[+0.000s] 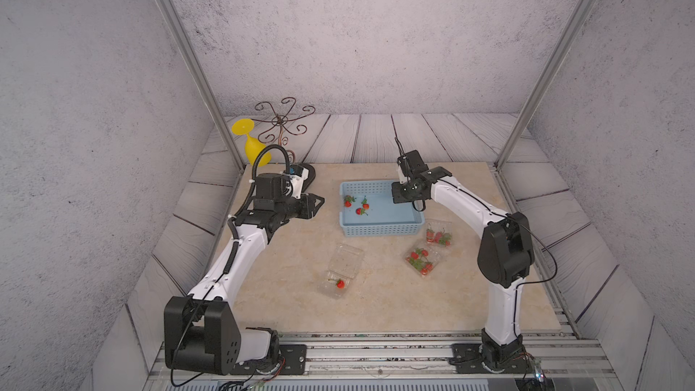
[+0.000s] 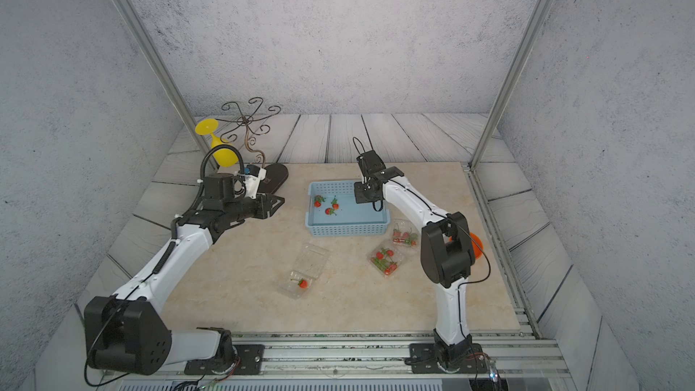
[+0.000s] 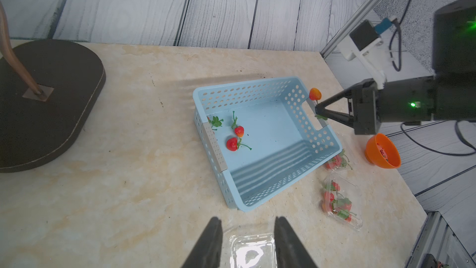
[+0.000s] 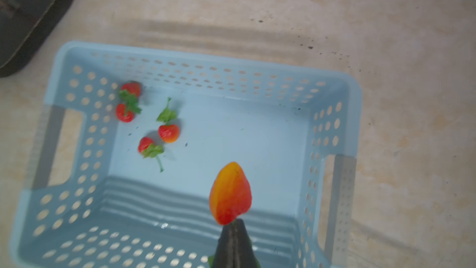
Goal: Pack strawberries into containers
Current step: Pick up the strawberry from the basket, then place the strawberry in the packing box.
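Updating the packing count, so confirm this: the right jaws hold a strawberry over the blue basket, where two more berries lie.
Not two: four berries lie in the blue basket, as the right wrist view shows. The rest stands: the right gripper, jaws shut, holds a strawberry over it.

Matt perforated plastic basket (image 3: 257,91), glossy clear plastic containers (image 3: 355,217), seemingly marbled table (image 3: 128,176)
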You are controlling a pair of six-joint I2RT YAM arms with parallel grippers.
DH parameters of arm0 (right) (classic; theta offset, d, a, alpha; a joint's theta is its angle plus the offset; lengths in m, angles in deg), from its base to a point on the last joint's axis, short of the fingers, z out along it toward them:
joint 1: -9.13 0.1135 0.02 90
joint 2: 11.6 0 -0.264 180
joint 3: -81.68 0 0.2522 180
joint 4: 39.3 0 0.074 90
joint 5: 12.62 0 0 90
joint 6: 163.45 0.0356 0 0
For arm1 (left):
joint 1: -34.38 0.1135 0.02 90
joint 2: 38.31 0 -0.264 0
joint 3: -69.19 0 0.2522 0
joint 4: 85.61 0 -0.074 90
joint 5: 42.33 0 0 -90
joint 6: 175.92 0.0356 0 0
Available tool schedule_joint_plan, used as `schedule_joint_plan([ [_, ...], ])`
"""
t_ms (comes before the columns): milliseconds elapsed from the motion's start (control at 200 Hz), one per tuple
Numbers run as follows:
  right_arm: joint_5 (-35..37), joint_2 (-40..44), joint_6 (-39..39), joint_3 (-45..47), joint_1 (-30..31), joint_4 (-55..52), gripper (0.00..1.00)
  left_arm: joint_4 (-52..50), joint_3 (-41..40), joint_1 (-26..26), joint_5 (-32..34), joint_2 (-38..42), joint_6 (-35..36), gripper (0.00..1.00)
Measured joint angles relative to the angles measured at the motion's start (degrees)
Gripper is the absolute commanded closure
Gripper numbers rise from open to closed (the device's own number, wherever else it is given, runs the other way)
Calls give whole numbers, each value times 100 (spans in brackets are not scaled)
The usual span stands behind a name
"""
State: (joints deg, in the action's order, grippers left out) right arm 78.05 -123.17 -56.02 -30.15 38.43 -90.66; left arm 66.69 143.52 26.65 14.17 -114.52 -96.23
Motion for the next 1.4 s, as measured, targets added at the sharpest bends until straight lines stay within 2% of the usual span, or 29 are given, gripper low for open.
schedule_joint_plan([
  [180, -575, 649, -11, 1043, 1062, 354, 100, 0, 0, 17, 57, 0, 0, 62],
  [330, -1274, 669, 63, 1539, 2050, 671, 100, 2, 0, 96, 72, 0, -17, 62],
  [425, -1526, 608, 111, 1606, 2389, 752, 100, 17, -13, 173, 72, 13, -37, 62],
  [796, -1714, -262, -42, 1161, 2857, 745, 98, 190, -125, 455, 48, 181, -219, 62],
  [976, -1818, -413, -275, 896, 3058, 564, 97, 267, -129, 503, 2, 188, -273, 62],
  [1401, -1932, -533, -612, 837, 3128, 138, 81, 304, -138, 549, -42, 188, -308, 62],
])
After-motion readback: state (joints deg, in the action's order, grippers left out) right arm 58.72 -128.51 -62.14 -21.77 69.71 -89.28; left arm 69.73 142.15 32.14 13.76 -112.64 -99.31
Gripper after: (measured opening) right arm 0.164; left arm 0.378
